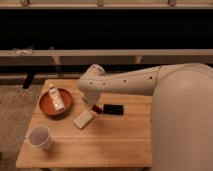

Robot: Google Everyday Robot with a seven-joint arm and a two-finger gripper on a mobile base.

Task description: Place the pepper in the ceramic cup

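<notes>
As jaws pinch pepper (96, 109) — beside block (84, 119)

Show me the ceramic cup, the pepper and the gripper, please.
ceramic cup (42, 144): camera view, on its outer wall.
pepper (98, 110): camera view, on its red side.
gripper (94, 107): camera view, between its fingertips, low over the table (125, 142).

Lighting is dim and warm-toned, coming from above. The wooden table (107, 146) is the brightest surface and is evenly lit. The background band (100, 30) beyond the table's far edge is near black, and detail there is lost. The arm (125, 82) and robot body (182, 120) show soft highlights along their tops. The gripper (94, 105) is under the arm near the table's centre, in the arm's shadow. The pepper (96, 110) in it reads as a dark red smudge. Outlines are soft throughout.
</notes>
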